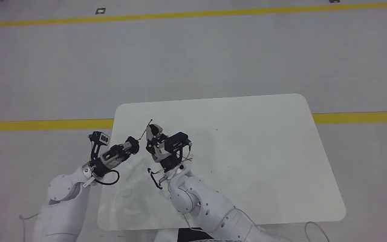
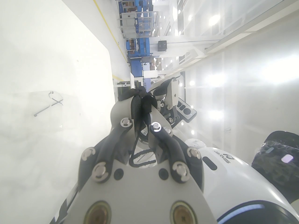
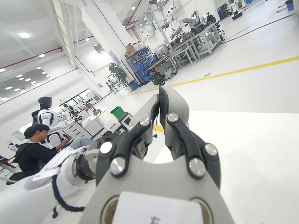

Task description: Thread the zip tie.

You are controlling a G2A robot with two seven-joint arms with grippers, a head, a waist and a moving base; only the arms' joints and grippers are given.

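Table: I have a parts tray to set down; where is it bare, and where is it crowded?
Bare: the half of the table from the right gripper out to its right edge, plus the strip along the far edge. Crowded: the left part, where the left gripper and the right one meet at the zip tie.

A white table (image 1: 272,151) stands on pale floor (image 1: 181,60) crossed by yellow lines (image 1: 181,15); ceiling lights (image 3: 23,34) glow.

White arm shells (image 1: 199,202) are glossy, with black joint rings. The left claw (image 2: 140,94) has grey fingers on black links, silver screws (image 2: 126,122) and a thin black cable (image 2: 140,162) looped low in the frame. The right claw (image 3: 160,92) matches, with ribbed black pads (image 3: 164,104).
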